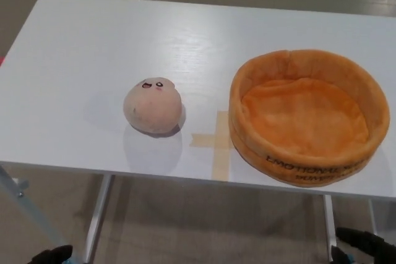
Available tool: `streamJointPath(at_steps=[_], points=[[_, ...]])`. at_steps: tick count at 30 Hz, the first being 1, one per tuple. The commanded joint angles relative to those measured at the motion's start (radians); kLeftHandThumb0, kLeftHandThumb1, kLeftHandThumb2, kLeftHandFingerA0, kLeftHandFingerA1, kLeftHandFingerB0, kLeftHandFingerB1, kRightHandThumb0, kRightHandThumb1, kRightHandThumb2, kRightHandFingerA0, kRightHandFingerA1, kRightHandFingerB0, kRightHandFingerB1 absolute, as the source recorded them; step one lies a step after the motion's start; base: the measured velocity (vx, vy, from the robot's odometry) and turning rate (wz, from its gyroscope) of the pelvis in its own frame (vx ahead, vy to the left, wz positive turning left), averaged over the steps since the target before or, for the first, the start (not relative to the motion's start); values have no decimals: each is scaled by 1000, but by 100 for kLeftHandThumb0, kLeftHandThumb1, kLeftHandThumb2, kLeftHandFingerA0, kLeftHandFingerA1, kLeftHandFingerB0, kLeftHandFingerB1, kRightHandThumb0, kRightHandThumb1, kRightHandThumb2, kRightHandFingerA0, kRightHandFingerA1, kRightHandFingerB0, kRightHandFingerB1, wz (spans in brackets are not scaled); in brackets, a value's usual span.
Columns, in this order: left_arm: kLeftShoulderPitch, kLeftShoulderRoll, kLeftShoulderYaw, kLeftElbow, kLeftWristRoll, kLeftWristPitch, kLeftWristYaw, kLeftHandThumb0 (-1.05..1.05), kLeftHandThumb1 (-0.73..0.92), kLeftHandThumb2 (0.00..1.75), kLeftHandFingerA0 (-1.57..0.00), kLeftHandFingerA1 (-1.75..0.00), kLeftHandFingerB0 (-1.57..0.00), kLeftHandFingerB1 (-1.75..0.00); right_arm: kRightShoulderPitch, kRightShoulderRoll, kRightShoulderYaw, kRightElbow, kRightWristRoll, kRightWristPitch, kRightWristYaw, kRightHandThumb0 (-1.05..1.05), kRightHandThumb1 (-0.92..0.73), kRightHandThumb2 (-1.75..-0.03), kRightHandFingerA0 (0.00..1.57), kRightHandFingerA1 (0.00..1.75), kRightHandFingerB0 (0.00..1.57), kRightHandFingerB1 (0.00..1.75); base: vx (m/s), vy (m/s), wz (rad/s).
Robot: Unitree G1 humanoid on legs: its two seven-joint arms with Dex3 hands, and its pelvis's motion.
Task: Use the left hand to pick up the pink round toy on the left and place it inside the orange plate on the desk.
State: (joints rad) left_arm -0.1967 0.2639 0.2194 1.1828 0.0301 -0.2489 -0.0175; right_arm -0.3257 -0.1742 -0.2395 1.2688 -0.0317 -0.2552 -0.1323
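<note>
Pink plush round toy (153, 105) is seen resting on the white bench (68, 91), left of the empty orange plate (309, 168). Both robot hands are partly open. A soft, rounded body could be squeezed out sideways.

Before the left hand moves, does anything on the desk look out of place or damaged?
Nothing stands out. The pink round toy sits upright on the desk, and the orange plate is empty and intact.
</note>
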Motion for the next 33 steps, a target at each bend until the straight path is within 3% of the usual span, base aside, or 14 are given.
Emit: streamJointPath(at_steps=[1, 2, 6, 7, 8, 14, 20, 22, 24, 25, 26, 27, 28, 33], points=[[2, 10, -1, 29, -6, -65, 14, -25, 64, 59, -60, -57, -42, -37, 2, 5, -9, 25, 13, -59, -24, -29, -62, -58, 70, 76, 66, 51, 0, 0, 0], [2, 15, -10, 32, 2, -68, 6, -26, 63, 59, -55, -47, -39, -35, 3, 4, -6, 27, 9, -66, -27, -29, -62, -58, 72, 79, 66, 51, 0, 0, 0], [8, 17, -24, 39, 5, -95, -12, -27, 62, 58, -43, -41, -35, -33, 5, 3, -6, 31, 10, -74, -29, -30, -61, -58, 71, 78, 66, 51, 0, 0, 0], [16, 27, -59, 32, 36, -123, -32, -40, 56, 68, -25, -40, -25, -35, 6, 2, -3, 32, 6, -73, -31, -30, -63, -57, 71, 79, 66, 51, 0, 0, 0], [24, 33, -82, 26, 52, -145, -53, -42, 55, 69, -21, -40, -21, -35, 8, 1, -2, 33, 6, -73, -30, -29, -62, -57, 71, 78, 65, 51, 0, 0, 0], [50, 70, -207, -33, 90, -246, -207, -32, 59, 58, -20, -31, -23, -29, 6, -3, -8, 36, 14, -68, -22, -30, -62, -57, 71, 76, 64, 50, 0, 0, 0], [128, 151, -413, -367, 119, -283, -488, -42, 61, 59, -25, -32, -29, -31, 1, 0, -10, 36, 16, -71, -21, -31, -61, -58, 70, 76, 66, 51, 0, 0, 0], [157, 157, -440, -461, 92, -236, -532, -38, 61, 59, -28, -31, -32, -31, -1, 0, -10, 36, 16, -63, -21, -31, -63, -58, 70, 77, 66, 50, 0, 0, 0], [212, 152, -470, -631, -6, -88, -634, -32, 61, 59, -28, -32, -35, -32, 3, 2, -11, 36, 18, -68, -20, -29, -63, -58, 71, 77, 65, 50, 0, 0, 0], [222, 155, -487, -661, -11, -104, -645, -29, 62, 59, -34, -36, -36, -33, 4, 2, -11, 36, 17, -74, -19, -28, -63, -58, 70, 81, 65, 52, 0, 0, 0], [236, 152, -521, -723, -33, -119, -678, -40, 56, 73, -31, -45, -31, -42, 4, 2, -12, 36, 18, -77, -21, -29, -62, -58, 70, 80, 67, 51, 0, 0, 0], [244, 148, -544, -773, -58, -107, -706, -40, 56, 73, -31, -45, -31, -42, 2, 2, -14, 36, 19, -73, -24, -29, -62, -58, 70, 80, 67, 51, 0, 0, 0], [249, 149, -557, -813, -85, -80, -728, -34, 62, 59, -32, -37, -34, -34, 1, 2, -13, 36, 19, -73, -26, -29, -62, -57, 70, 79, 67, 51, 0, 0, 0], [266, 180, -599, -1016, -187, 65, -790, -39, 56, 72, -33, -44, -33, -41, 2, -2, -6, 35, 10, -72, -29, -29, -62, -58, 71, 78, 66, 50, 0, 0, 0]])
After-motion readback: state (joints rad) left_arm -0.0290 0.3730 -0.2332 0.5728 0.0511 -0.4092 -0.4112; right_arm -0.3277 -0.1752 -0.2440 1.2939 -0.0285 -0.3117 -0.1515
